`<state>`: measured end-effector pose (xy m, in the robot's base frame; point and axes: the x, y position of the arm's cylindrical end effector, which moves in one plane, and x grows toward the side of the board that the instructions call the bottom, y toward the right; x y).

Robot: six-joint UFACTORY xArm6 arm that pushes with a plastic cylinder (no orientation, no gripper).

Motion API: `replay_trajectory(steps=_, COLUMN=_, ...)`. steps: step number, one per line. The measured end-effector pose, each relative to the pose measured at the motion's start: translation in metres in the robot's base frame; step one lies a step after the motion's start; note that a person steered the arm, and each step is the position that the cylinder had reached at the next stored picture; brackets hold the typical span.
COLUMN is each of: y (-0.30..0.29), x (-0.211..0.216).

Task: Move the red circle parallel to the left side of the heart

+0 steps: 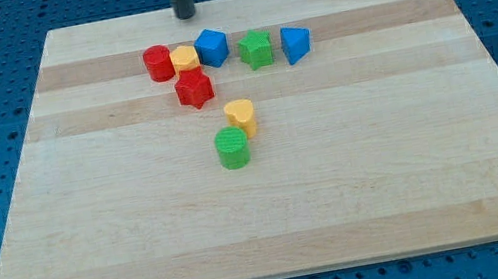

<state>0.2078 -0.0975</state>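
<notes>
My tip (pixel 185 14), a bare rod grasping nothing, stands up-right of the red circle (pixel 157 64), which touches the yellow block (pixel 184 60) up-left of the yellow heart (pixel 241 116); pushing down risks dragging that neighbour or the red star (pixel 193 89) along.

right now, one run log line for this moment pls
tip at view's top, touching no block | red circle in top row, against yellow block | yellow heart mid-board, by green circle | push not begun
</notes>
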Motion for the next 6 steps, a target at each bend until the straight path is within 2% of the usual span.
replay_trajectory(steps=1, y=-0.001, x=0.019)
replay_trajectory(steps=3, y=0.009, x=0.026)
replay_trajectory(steps=6, y=0.044, x=0.076)
